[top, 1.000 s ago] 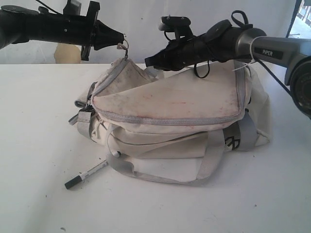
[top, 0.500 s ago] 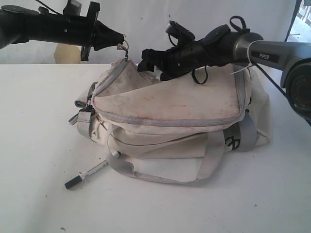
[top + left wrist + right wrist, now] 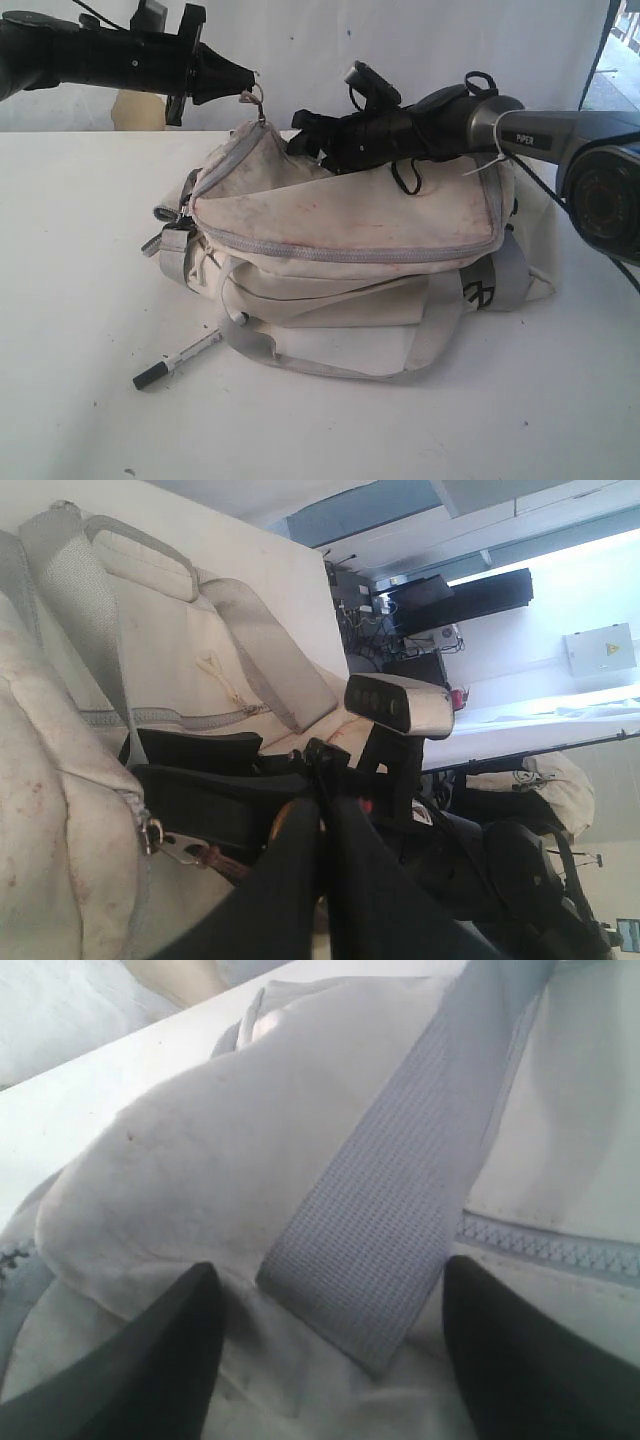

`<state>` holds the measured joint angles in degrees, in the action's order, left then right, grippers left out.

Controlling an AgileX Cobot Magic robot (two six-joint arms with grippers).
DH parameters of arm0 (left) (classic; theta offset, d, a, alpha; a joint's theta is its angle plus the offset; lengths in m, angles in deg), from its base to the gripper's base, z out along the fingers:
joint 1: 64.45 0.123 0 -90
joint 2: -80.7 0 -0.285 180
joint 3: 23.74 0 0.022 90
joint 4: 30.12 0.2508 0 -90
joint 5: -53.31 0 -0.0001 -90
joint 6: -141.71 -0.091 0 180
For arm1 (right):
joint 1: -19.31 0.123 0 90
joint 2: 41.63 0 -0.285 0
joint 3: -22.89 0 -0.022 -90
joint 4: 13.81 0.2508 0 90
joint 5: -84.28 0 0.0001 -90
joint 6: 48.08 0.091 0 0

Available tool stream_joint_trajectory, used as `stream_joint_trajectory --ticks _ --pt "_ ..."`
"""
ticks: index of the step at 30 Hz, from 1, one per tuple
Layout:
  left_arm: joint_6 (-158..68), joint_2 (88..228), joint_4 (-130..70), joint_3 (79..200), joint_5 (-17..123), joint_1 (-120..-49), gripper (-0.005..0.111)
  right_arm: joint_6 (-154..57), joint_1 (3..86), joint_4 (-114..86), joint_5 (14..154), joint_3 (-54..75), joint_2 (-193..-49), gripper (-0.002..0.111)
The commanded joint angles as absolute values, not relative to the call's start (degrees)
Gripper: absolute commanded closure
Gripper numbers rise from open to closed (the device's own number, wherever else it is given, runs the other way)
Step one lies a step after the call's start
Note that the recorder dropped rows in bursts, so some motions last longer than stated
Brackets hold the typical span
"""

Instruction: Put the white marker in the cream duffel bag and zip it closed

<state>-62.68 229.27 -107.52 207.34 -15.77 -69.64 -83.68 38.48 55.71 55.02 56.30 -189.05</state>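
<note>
On the table, just in front of the bag's left end, lies the white marker. It's flat and outside the bag, black cap toward the near-left. Its other end is just beside a grey carry strap that trails along the tabletop. Nothing grips it, and both arms are well apart from it, up top.

Right behind it sits the cream duffel bag, soft, stained and slumped, w/ a grey zipper running across the face toward me. I can't tell from ext view how much of the opening is undone.

L gripper is at the bag's upper-left corner, jaws clenched. The metal zip pull hangs right at its tip and the corner fabric is drawn up in a peak to it, so I read it as pinching that pull. In L wrist view the two black fingers sit pressed together beside the bag.

R gripper comes in from the right, low over the bag's top. Its jaws are released and wide apart, nothing held. R wrist view shows a grey webbing band lying on the cream fabric between the fingers. Whether the fingertips touch the fabric, can't tell.
</note>
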Motion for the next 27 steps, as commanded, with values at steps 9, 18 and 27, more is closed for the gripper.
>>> stream_joint_trajectory --ticks 9,18,27 --pt "-62.41 227.78 -106.69 207.74 -16.65 -69.77 0.107 -89.94 38.23 61.49 50.96 56.33 -188.55 0.108" --pt "-59.56 225.31 -100.33 207.74 -16.65 -68.43 0.107 -88.81 36.21 60.96 51.61 56.33 -186.34 0.108" --pt "-58.62 221.74 -91.71 207.52 -16.65 -68.55 0.107 -88.81 33.21 61.07 49.91 56.33 -186.17 0.108"
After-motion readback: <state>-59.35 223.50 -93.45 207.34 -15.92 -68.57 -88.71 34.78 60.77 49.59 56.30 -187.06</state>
